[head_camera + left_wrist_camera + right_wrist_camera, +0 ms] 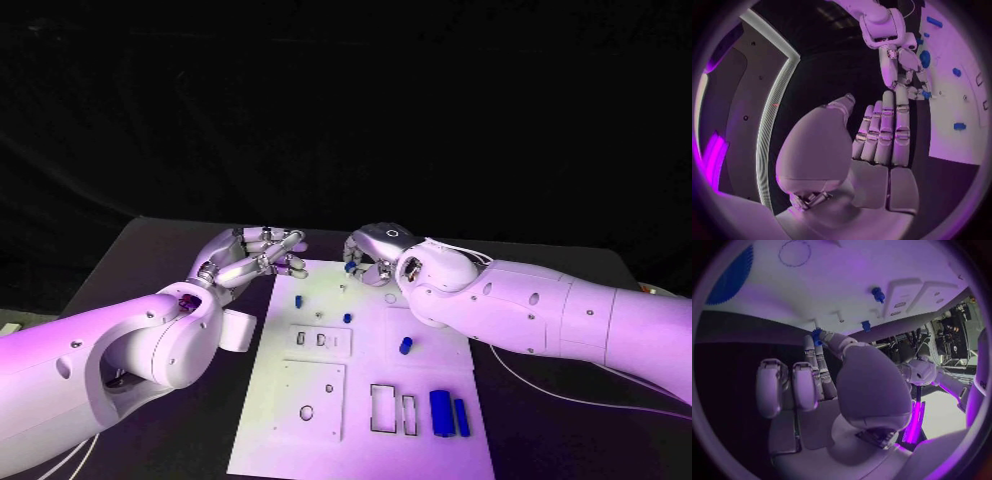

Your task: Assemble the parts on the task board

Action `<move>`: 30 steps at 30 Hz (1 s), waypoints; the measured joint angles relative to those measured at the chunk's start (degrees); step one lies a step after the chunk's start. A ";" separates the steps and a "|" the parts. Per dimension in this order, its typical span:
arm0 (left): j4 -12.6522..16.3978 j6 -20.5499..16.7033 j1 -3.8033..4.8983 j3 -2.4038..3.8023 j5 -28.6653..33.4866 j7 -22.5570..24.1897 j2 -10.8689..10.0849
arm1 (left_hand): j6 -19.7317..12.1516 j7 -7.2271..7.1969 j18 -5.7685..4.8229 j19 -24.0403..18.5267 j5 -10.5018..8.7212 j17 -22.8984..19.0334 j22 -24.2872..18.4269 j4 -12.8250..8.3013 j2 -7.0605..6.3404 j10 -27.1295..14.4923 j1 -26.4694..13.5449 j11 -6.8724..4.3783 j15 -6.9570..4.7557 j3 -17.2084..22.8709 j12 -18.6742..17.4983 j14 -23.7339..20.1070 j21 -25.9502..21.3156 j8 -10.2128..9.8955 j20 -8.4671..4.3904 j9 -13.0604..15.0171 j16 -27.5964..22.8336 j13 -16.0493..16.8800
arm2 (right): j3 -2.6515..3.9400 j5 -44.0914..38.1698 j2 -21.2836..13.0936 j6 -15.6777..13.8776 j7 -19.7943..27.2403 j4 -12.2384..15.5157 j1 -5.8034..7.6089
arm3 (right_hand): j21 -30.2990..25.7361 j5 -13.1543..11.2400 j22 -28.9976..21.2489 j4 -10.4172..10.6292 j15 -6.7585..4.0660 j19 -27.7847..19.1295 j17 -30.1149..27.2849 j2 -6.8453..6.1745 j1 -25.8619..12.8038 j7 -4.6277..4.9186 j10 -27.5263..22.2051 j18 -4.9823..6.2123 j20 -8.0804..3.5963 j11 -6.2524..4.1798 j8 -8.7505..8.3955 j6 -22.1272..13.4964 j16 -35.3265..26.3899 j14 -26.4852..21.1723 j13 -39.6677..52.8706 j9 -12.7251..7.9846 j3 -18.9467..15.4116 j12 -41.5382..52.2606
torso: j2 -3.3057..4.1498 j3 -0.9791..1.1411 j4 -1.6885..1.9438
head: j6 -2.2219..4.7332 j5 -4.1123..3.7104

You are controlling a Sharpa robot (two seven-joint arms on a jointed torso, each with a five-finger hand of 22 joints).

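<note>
Seen from the head camera, a white task board (361, 400) lies on the black table (144, 250), and both arms reach to its far end: the left robot hand (257, 257) hovers just off the board's far left corner with its fingers loosely extended and nothing visible between them, while the right robot hand (378, 258) is bent down over the far edge, its fingertips visible and closed on a small blue part. On the board, small blue parts are scattered: one peg (299, 300) near the left robot hand, another (348, 317) toward the middle, a third (405, 345) lying right of centre, and two long blue bars (441, 412) side by side near the front right corner, beside empty rectangular slots (384, 408). The left wrist camera looks along the left robot hand's (879, 135) straight, close-set fingers, which hold nothing, and across to the right robot hand (904, 65), whose fingertips meet on a small blue part (925, 94) at the board's edge (954, 125). The right wrist camera confirms it from behind: the right robot hand (826, 375) pinches the small blue part (817, 335) between thumb and a fingertip, the other fingers curled, with two more blue pegs (877, 293) standing on the board (848, 270) beyond.
</note>
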 measured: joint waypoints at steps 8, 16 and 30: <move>-0.02 0.04 0.03 0.01 0.00 -0.03 0.01 | 0.00 0.00 0.00 0.00 0.00 0.00 -0.01 0.00 0.00 0.00 0.00 0.00 0.00 0.00 0.00 0.00 0.00 0.00 0.00 0.00 0.00 0.00 | -0.05 0.10 0.05 0.96 0.00 -0.32 -0.11 | 0.22 -0.01 -0.01 0.00 0.00 0.00 -0.07 -0.09 -0.23 -0.20 0.01 0.00 0.00 -0.01 0.01 0.02 0.00 0.00 -0.01 0.21 0.00 -0.05 | 0.03 0.01 -0.07 | -0.05 0.09; -0.04 0.07 0.05 0.02 0.00 -0.08 0.09 | 0.00 0.00 0.00 0.00 0.00 -0.01 -0.01 0.00 0.00 0.00 0.00 0.00 0.00 0.00 0.00 0.00 0.00 0.00 0.00 -0.01 0.00 0.00 | -0.04 0.15 0.68 1.46 0.00 -0.84 -0.19 | 0.22 -0.04 -0.01 0.00 0.00 0.00 -0.16 -0.24 -0.38 -0.19 0.10 0.01 0.00 -0.10 0.19 0.01 0.00 0.00 -0.01 0.22 -0.01 0.20 | 0.07 0.01 -0.02 | -0.07 0.15; -0.14 0.14 0.12 0.02 0.00 -0.15 0.21 | 0.00 0.00 0.00 0.00 0.00 -0.02 -0.02 0.00 0.00 0.00 0.00 0.00 0.00 0.00 0.00 0.00 0.00 0.00 0.00 -0.01 0.00 0.00 | -0.12 0.17 1.82 1.67 -0.04 -2.21 -0.41 | 0.21 -0.49 -0.01 0.49 0.00 -0.04 -0.72 -0.60 -1.05 0.61 -1.17 0.01 0.04 0.54 -0.22 -1.49 0.00 0.00 0.17 0.75 0.52 -0.55 | 0.08 -0.08 0.00 | -0.14 0.20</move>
